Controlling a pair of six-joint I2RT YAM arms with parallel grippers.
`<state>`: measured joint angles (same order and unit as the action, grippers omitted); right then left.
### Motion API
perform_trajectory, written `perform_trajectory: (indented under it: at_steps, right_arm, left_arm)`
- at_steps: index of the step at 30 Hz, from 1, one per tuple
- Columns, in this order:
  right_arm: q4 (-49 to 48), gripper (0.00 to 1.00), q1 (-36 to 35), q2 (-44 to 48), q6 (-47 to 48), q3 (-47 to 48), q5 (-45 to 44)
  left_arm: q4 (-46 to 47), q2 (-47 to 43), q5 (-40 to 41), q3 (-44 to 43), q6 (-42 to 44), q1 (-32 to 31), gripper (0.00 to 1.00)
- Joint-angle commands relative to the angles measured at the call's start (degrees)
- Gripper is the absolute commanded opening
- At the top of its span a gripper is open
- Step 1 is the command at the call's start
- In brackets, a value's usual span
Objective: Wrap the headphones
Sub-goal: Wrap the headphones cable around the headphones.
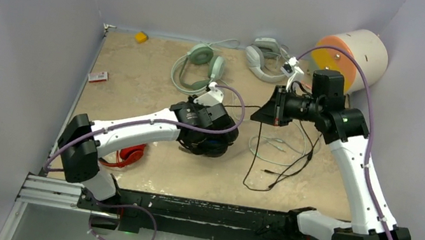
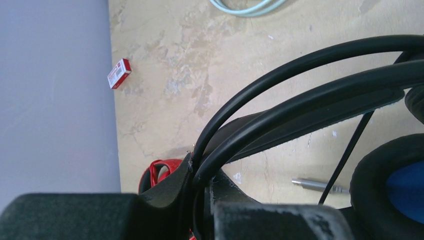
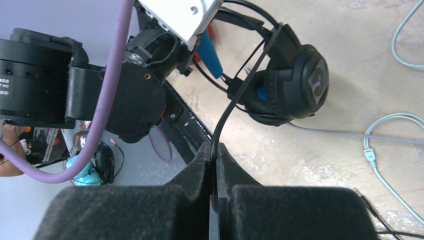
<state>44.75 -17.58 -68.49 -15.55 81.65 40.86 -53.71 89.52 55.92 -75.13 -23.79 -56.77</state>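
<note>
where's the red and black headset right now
In the top view the red-and-black headset lies near the table's front left edge, partly under the left arm.

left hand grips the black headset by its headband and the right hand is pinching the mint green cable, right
One slip: the right hand is shut on the black cable running to the black headset, as the right wrist view shows. The mint-green cable lies loose. The left hand does grip the headband.
</note>
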Motion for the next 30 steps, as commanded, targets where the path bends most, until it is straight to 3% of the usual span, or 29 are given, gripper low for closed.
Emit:
perform_trajectory:
  at_steps: [1, 7, 19, 24, 30]
  right_arm:
    - [-1.89, 0.00, 0.13, 3.77, -2.54, 2.88, 7.49]
    - [-7.27, 0.00, -2.69, 7.53, -8.09, -3.39, 8.15]
    - [-21.88, 0.00, -20.60, 5.41, -16.21, -17.25, -6.15]
    - [-29.53, 0.00, -23.48, 3.73, -19.41, -24.61, -10.49]
    - [-40.05, 0.00, -25.98, 2.16, -22.85, -33.51, -15.92]
  left_arm:
    - [-5.27, 2.46, 6.05, -3.79, -2.86, 1.34, 0.00]
    - [-4.96, 5.48, -3.07, -10.27, -9.01, 8.33, 0.00]
    - [-8.73, 13.94, -11.85, -24.40, -22.30, 13.97, 0.00]
    - [-3.53, 10.31, -21.52, -22.78, -24.69, 18.72, 0.00]
    - [5.92, 1.07, -30.27, -14.39, -29.85, 23.89, 0.00]
